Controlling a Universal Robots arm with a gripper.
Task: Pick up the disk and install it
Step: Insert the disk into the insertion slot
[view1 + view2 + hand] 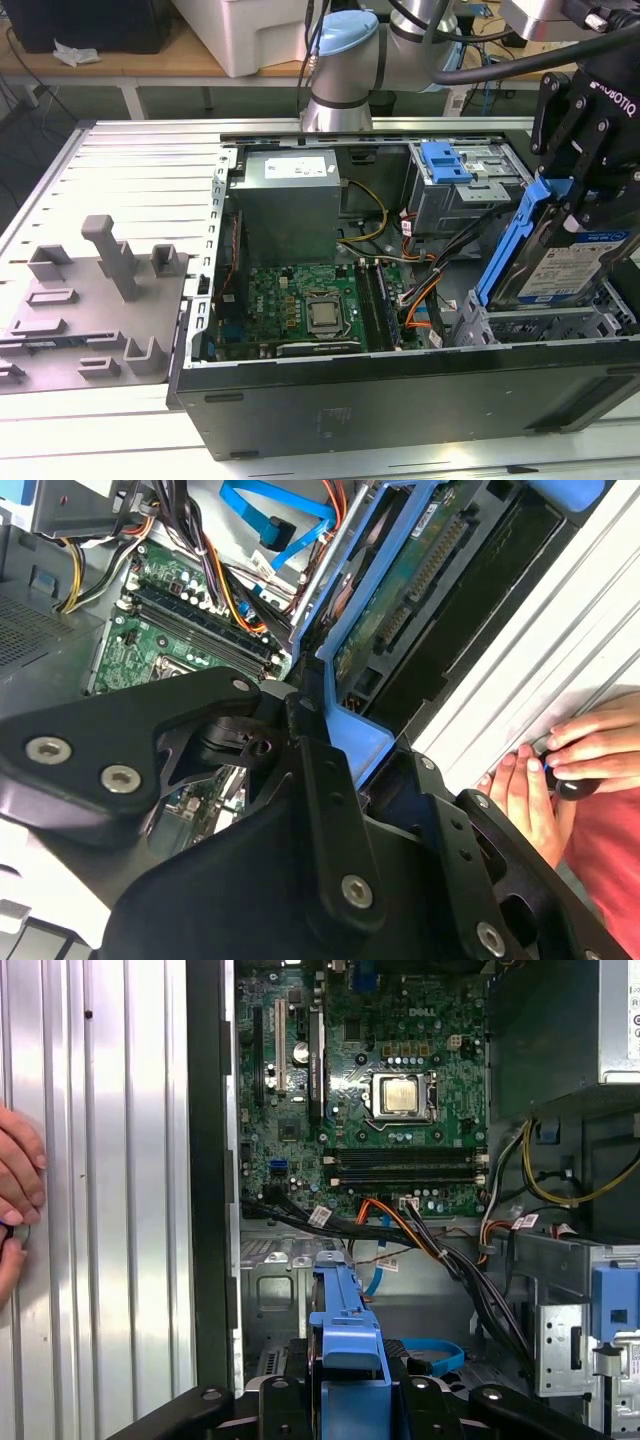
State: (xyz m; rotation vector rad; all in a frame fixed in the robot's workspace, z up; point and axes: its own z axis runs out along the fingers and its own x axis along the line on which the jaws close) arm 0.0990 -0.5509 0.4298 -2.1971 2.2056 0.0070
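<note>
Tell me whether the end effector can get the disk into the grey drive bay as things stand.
Probably yes. The end effector grips the disk by its blue carrier, tilted over the grey drive bay. The bay's top looks open, and the orange cables lie beside it.

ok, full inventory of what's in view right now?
Table: 1, silver slatted metal, under everything.
Computer case: 1, black, open, lying on the table.
Motherboard: 1, green, on the case floor.
Power supply: 1, grey, in the case behind the motherboard.
Drive cage: 1, grey with a blue tab on top, far corner of the case.
Cables: several, orange, black and yellow, between motherboard and cage.
Fixture: 1, grey, on the table at the exterior view's left.
Disk: 1, silver in a blue bracket, tilted, at the exterior view's right.
Person's hand: on the slats beside the case.
Robot arm: 1, grey, behind the case.
Gripper: 1, black, shut on the disk's bracket.
</note>
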